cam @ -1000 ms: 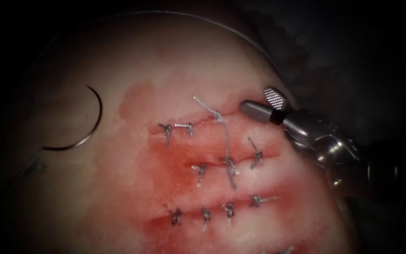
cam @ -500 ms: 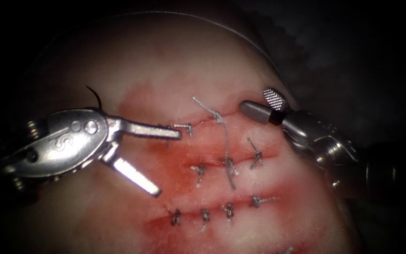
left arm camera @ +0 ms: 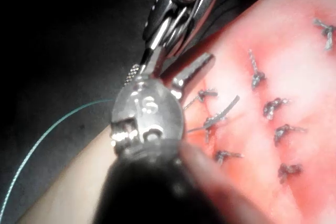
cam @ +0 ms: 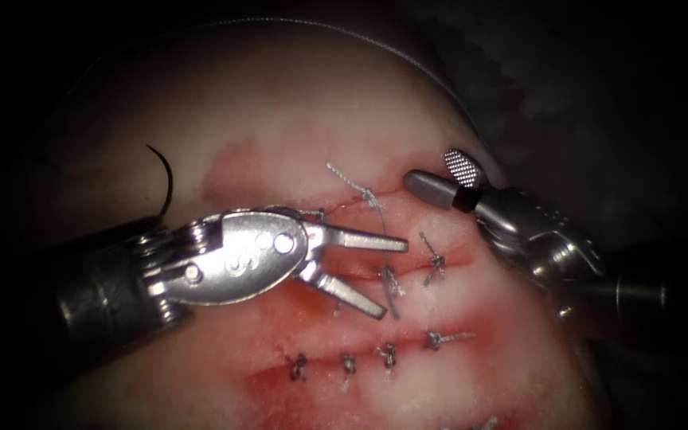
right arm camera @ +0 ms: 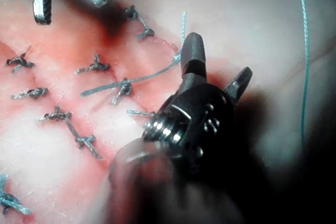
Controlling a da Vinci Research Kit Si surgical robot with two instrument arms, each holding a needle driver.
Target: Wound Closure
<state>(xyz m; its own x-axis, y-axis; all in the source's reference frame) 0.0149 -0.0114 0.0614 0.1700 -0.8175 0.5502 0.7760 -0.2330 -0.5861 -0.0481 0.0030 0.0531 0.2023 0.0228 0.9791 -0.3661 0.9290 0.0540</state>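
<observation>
Most cuts on tissue (cam: 280, 119) stitched and knotted. Left end effector (cam: 372, 271) spread wide, empty, around long thread tail (cam: 382, 239). Right end effector (cam: 449, 177) wide, empty (far right). Needle (cam: 165, 171) loose, far left, out of tissue.

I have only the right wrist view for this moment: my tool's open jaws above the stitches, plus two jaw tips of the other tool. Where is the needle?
Observer: In the endoscope view the needle lies on the tissue, left of the cuts. Neither tool holds it, and part of its curve is hidden behind the left tool.
Operator: So what does the left tool hold?
Observer: Nothing. Its jaws are open over the stitched cuts, and the upper one crosses the long cut end of thread.
</observation>
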